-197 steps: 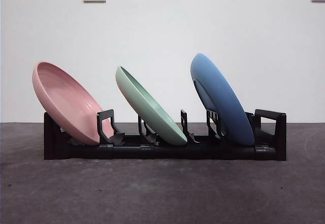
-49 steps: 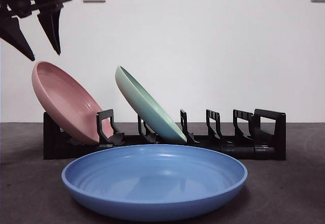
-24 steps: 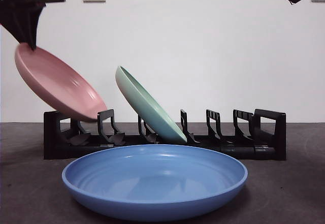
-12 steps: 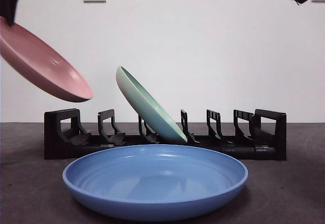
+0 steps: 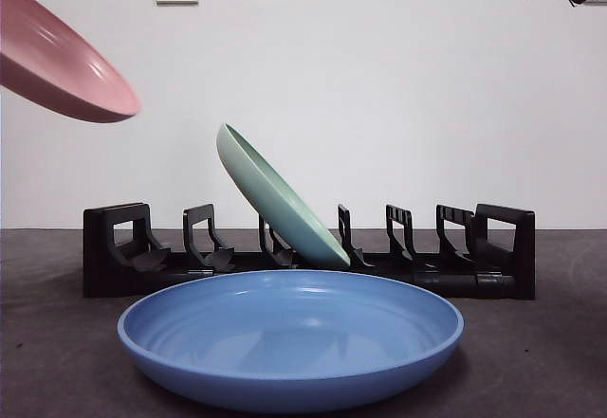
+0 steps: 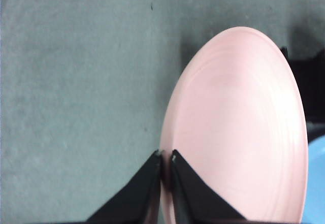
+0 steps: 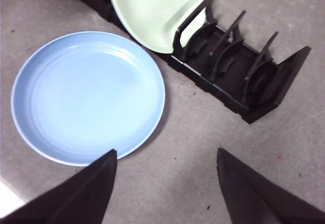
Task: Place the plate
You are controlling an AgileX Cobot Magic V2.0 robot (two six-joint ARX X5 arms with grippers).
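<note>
Nearest the front camera, the blue plate (image 5: 289, 337) lies flat on the table (image 5: 531, 361), with the black rack (image 5: 308, 252) just behind it propping the green plate (image 5: 275, 200) at a slant. The left gripper (image 6: 165, 159) pinches the rim of the pink plate (image 5: 57, 63), carrying it high above the rack's end, probably to set it down. The right gripper (image 7: 166, 155) hangs wide open above, waiting.

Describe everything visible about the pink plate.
The pink plate is round, shallow and smooth, with a matte plastic or glazed look and faint rings inside. It hangs tilted in the air above the black rack, touching neither the rack nor the table. The left gripper pinches its rim, its fingers shut on the edge. In the front view the plate runs off the picture's edge.
</note>
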